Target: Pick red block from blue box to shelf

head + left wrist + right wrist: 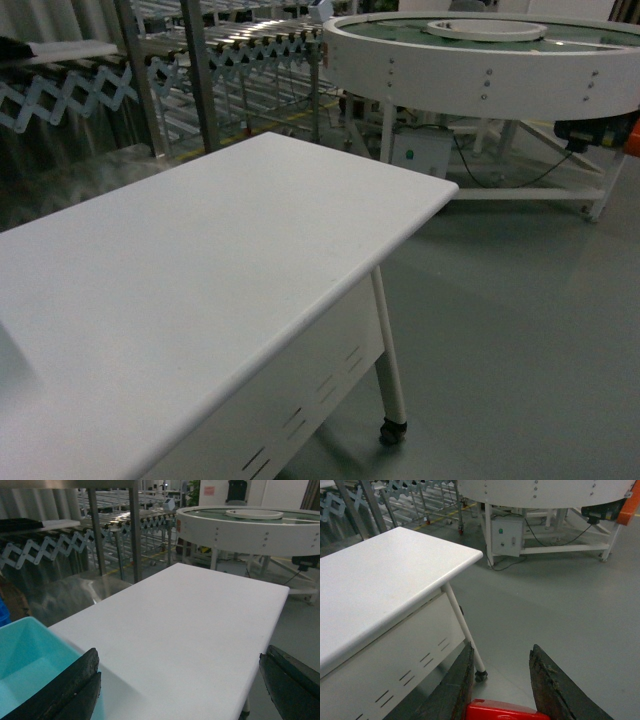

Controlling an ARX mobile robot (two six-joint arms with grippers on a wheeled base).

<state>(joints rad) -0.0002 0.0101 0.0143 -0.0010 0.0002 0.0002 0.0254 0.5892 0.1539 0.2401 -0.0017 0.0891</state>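
The red block (502,711) is pinched between the two dark fingers of my right gripper (502,647), which hangs over the grey floor to the right of the white table (380,575). Only the block's glossy top shows at the bottom edge of the right wrist view. My left gripper (179,655) stands wide open above the table with nothing between its fingers. The blue box (30,655) lies under its left finger, and the part of its inside that shows is bare. The steel shelf (134,530) rises behind the table's far left side. Neither gripper appears in the head view.
The white table (200,260) fills the left of the head view, its caster leg (392,400) at the near right corner. A round white conveyor (480,60) on a frame stands at the back right. An accordion roller conveyor (240,45) runs behind the shelf uprights (200,80).
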